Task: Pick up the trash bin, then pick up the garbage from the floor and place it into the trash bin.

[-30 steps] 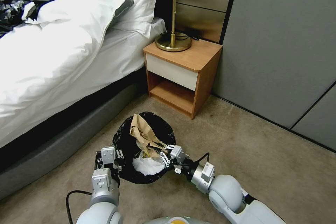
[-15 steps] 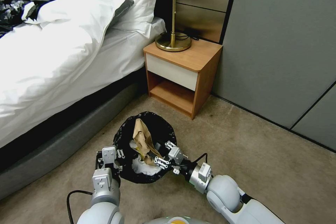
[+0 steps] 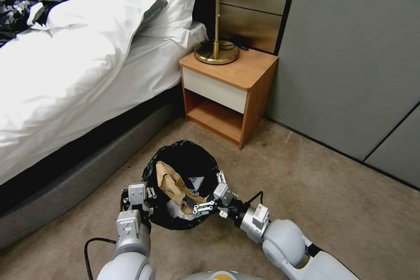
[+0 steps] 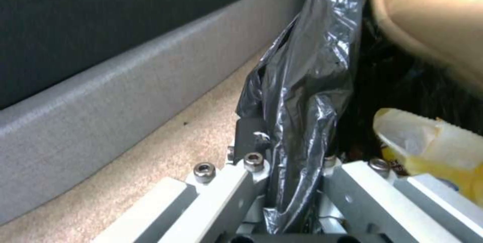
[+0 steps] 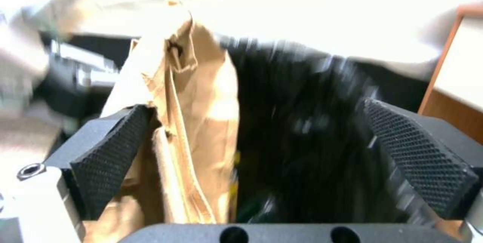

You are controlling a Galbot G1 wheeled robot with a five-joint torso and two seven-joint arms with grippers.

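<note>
While the left gripper point(image 3: 146, 192) clamps the rim of the trash bin point(image 3: 181, 157), fingers pinched together on the black bag liner point(image 4: 297, 96) folded over the edge, the bin sits low over the floor in front of the robot, mouth tipped toward the head camera. From the left wrist the liner runs straight down between the two closed fingers.

Right gripper point(image 3: 213, 192) is at the bin's opposite rim, at the mouth, fingers spread wide apart and holding nothing. From the right wrist, both black textured pads point(image 5: 108, 148) stand well apart; the brown paper point(image 5: 194, 122) lies just beside one pad, and whether it touches it I cannot tell.

Garbage inside the bin: crumpled brown paper leaning across the opening, white tissue point(image 3: 175, 212) under it toward the near rim, a small pale scrap point(image 3: 195, 182) deeper in. Yellow and white wrapper point(image 4: 428, 145) shows from the left wrist, inside the liner.

Floor: tan short-pile carpet point(image 3: 306, 175), a few dark specks. Bed point(image 3: 78, 65) on the robot's left, white duvet hanging over a grey padded base point(image 3: 74, 179). Wooden nightstand point(image 3: 227, 92) beyond the bin against the wall, white drawer front, open shelf below, brass lamp point(image 3: 217, 13) on top. Grey panelled wall point(image 3: 350, 52) to the right. Black cable point(image 3: 89, 249) loops by the left arm.
</note>
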